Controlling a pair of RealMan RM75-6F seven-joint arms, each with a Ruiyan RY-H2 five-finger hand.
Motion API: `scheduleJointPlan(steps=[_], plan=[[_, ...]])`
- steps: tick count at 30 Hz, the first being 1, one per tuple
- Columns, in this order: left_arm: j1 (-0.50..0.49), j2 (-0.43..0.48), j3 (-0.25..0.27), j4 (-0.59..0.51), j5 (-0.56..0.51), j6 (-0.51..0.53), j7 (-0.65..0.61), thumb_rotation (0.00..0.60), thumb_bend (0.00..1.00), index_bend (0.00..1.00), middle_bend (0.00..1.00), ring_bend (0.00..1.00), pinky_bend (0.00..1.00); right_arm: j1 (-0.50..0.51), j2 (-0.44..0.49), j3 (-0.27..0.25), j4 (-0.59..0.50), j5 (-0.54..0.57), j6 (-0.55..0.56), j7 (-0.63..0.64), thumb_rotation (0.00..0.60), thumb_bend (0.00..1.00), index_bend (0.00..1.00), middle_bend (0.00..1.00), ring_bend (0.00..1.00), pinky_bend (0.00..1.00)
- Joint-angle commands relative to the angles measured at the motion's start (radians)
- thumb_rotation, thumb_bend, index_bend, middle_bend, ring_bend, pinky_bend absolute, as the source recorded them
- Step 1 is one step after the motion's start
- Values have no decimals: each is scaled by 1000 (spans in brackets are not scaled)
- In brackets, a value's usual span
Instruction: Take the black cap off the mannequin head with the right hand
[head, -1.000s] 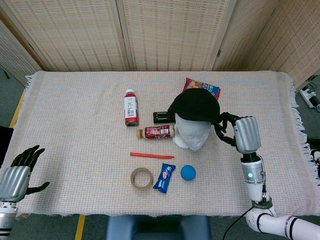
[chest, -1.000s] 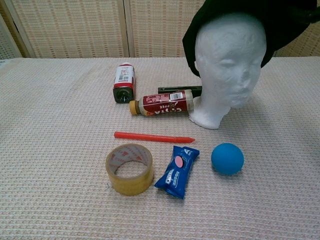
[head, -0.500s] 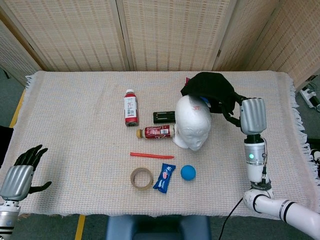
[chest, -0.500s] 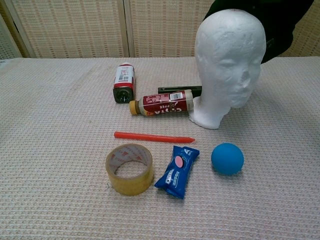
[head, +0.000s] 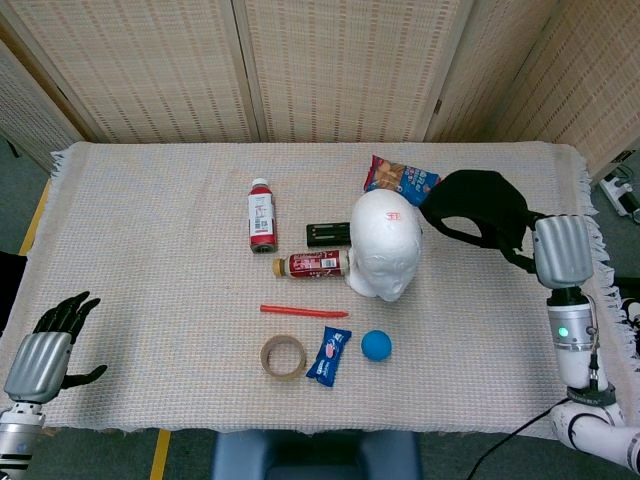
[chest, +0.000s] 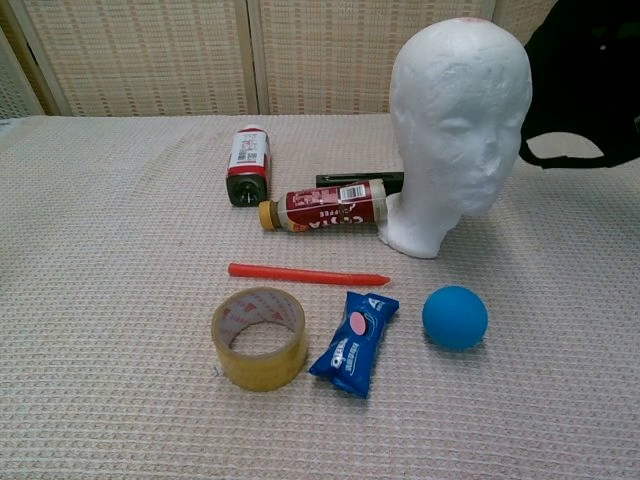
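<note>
Black cap (head: 474, 207) gripped in right robot hand (head: 558, 250), right of bare mannequin head (head: 386, 243), clear of it. Left robot hand (head: 45, 345) empty, fingers apart. Around head: two bottles (head: 261, 213), one ball (head: 375, 345), one tape roll (head: 283, 357), one red stick (head: 303, 311).

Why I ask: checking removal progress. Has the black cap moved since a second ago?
Yes. The black cap, held by the right hand, moved off the mannequin head, now to its right.
</note>
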Motion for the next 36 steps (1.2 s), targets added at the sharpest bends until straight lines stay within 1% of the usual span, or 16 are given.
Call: scheduleJointPlan(steps=[1,7,13,16,18,19,20,21,22,23,25,27,29,33,34,36], plan=[[2,3,1,-4,4,5,1,600,157,144,86,105,175,-43,42,-54,-37,-39,7,36,600,692,857,702,982,1000],[10,9,5,-9,6,16,-2,600,156,144,86,104,175,-58,58,-131,-39,-92,-31,38,600,691,858,702,982,1000],[17,13,11,-13,8,21,-3,600,157,143,86,106,175,-14,-26,-162,50,-113,-98,1,600,689,852,702,971,1000],[20,17,12,-15,8,25,-2,600,157,143,86,105,175,12,-66,-177,94,-113,-147,-25,600,680,791,695,878,1000],[22,18,12,-17,6,26,-3,600,157,144,86,105,175,26,-90,-188,125,-107,-180,-54,600,648,698,658,776,994],[23,19,13,-17,6,26,-3,600,156,144,86,105,175,30,-96,-191,132,-99,-197,-67,600,601,619,614,706,971],[23,20,13,-18,7,26,-2,600,156,144,86,105,175,34,-101,-195,134,-84,-221,-81,600,509,506,540,611,910],[24,20,14,-18,7,26,-2,600,156,143,85,105,175,37,-99,-200,129,-72,-243,-90,600,371,368,441,498,791],[24,21,14,-18,6,26,-1,600,156,143,86,105,175,39,-94,-203,120,-55,-266,-101,600,278,277,376,419,690],[25,21,14,-18,5,27,-1,600,157,143,86,105,175,39,-87,-205,106,-40,-283,-111,599,121,125,255,272,503],[25,21,13,-18,4,28,-2,600,157,143,86,105,175,37,-67,-207,73,-15,-302,-125,559,12,11,118,101,291],[25,21,13,-18,5,27,-2,600,156,144,85,105,175,28,-42,-208,36,1,-303,-130,465,0,0,24,11,164],[24,21,12,-18,5,26,-1,600,156,143,85,105,175,13,-12,-213,-2,2,-288,-122,420,0,0,0,0,127],[23,19,11,-18,6,25,-2,600,156,143,85,105,175,-32,46,-224,-64,-23,-211,-101,411,0,0,1,0,120],[23,19,11,-17,5,24,-2,600,156,143,85,105,175,-47,58,-225,-79,-31,-183,-97,418,0,0,8,4,122],[23,17,9,-16,2,24,-3,600,156,143,85,105,175,-89,74,-227,-98,-56,-91,-99,495,0,1,61,46,159]])
